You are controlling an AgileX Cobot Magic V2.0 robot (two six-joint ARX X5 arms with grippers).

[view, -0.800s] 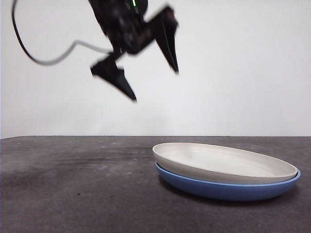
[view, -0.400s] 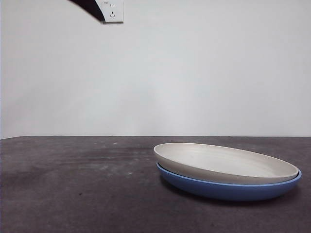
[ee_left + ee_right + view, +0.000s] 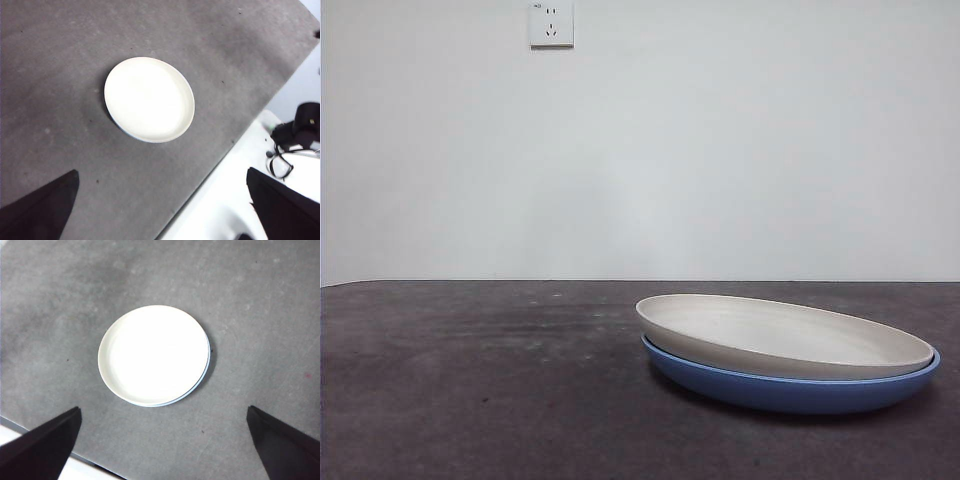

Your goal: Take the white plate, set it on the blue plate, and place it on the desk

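Arm gone from front view since earlier. White plate (image 3: 785, 335) nested on blue plate (image 3: 790, 388), on desk (image 3: 470, 400). Both pincers spread, high, empty. Task looks complete.

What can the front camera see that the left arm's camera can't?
Only the front view shows the blue plate from the side, plainly under the white plate, plus a wall socket. Only the left wrist view shows the left gripper, jaws open, high above, the desk's edge, and black cables past it. There only a thin sliver of blue rim shows. Both show the white plate lying on the dark grey desk.
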